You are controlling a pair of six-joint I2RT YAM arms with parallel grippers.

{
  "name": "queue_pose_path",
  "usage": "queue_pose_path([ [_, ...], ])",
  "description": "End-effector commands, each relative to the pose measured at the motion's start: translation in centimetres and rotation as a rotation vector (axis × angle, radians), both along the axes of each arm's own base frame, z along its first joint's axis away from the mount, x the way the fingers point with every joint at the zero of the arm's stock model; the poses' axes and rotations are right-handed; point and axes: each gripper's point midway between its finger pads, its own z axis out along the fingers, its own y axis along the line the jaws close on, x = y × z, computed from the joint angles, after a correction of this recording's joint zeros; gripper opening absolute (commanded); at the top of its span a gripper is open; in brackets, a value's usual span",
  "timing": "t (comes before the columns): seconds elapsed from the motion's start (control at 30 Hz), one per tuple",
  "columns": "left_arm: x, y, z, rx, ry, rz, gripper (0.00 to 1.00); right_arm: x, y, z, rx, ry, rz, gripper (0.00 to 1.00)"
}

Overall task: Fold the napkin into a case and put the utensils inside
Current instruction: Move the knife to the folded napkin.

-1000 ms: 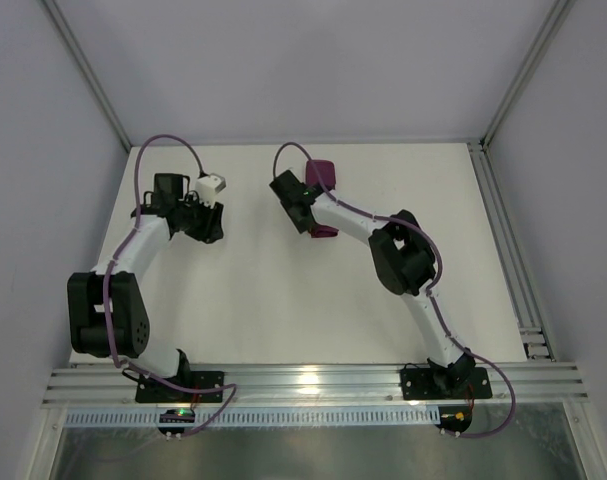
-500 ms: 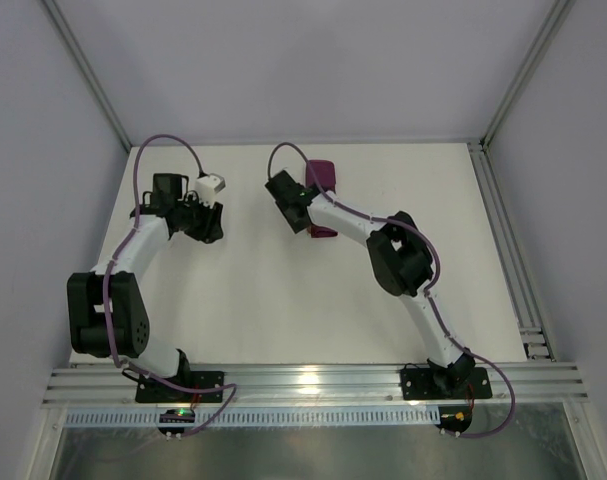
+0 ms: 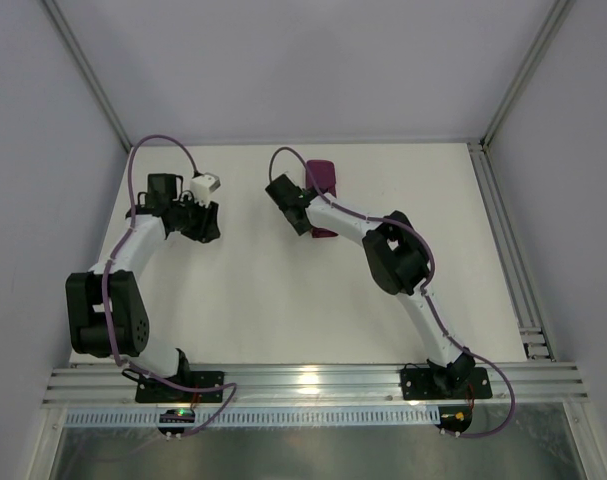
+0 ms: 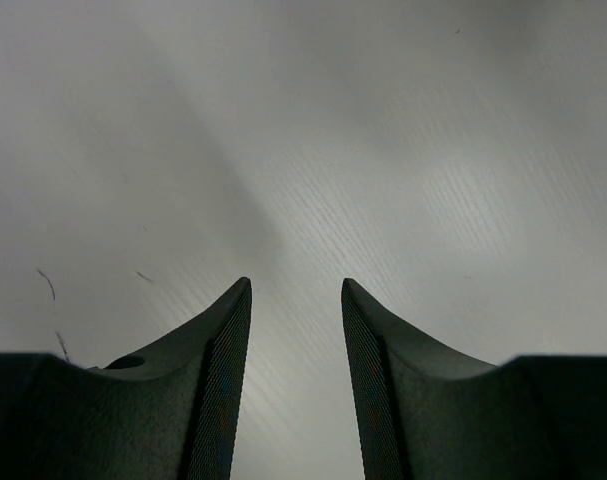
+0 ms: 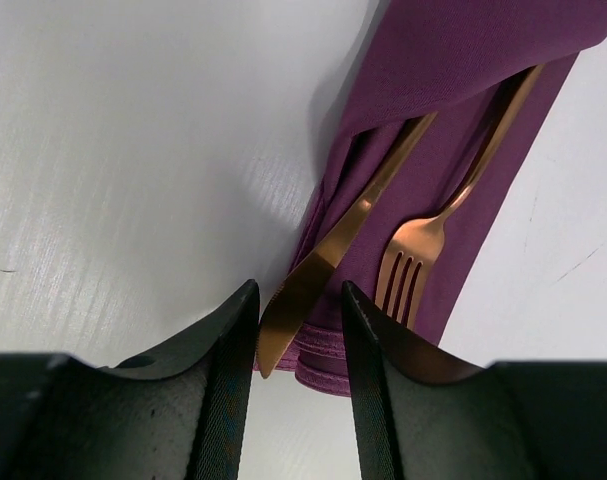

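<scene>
The magenta napkin [image 5: 453,60] lies folded as a narrow case [image 3: 321,175] at the back middle of the white table. The copper knife [image 5: 333,250] and fork [image 5: 413,250] lie side by side on it, handles tucked under the diagonal flap. My right gripper [image 5: 296,290] hovers over the case's near end, open, with the knife's blade tip in the gap and touching neither finger. In the top view this right gripper [image 3: 301,215] covers the middle of the case. My left gripper [image 4: 295,290] is open over bare table, well left of the case [image 3: 205,222].
The white table [image 3: 283,300] is boxed in by pale walls. An aluminium rail [image 3: 503,230] runs along its right edge and a ribbed rail [image 3: 313,385] along the front, where both arm bases are bolted.
The right gripper has sunk slightly over the case, and its jaws have narrowed a little. The left gripper has shifted slightly back and to the left.
</scene>
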Motion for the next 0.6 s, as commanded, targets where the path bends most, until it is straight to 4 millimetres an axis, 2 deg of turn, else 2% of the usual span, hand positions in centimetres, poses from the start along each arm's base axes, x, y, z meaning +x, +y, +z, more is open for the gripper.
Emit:
queue_pose_path([
  [0.0,0.3,-0.3,0.8,-0.026,-0.015,-0.012,0.43,0.9,-0.1,2.4,-0.012,-0.057,-0.003,0.42],
  [0.33,0.4,-0.3,0.9,-0.024,-0.019,-0.016,0.43,1.0,-0.9,4.9,-0.022,-0.107,-0.019,0.42],
  [0.57,0.4,-0.4,1.0,-0.030,-0.020,-0.015,0.43,0.9,-1.5,5.4,-0.041,-0.114,-0.028,0.42],
])
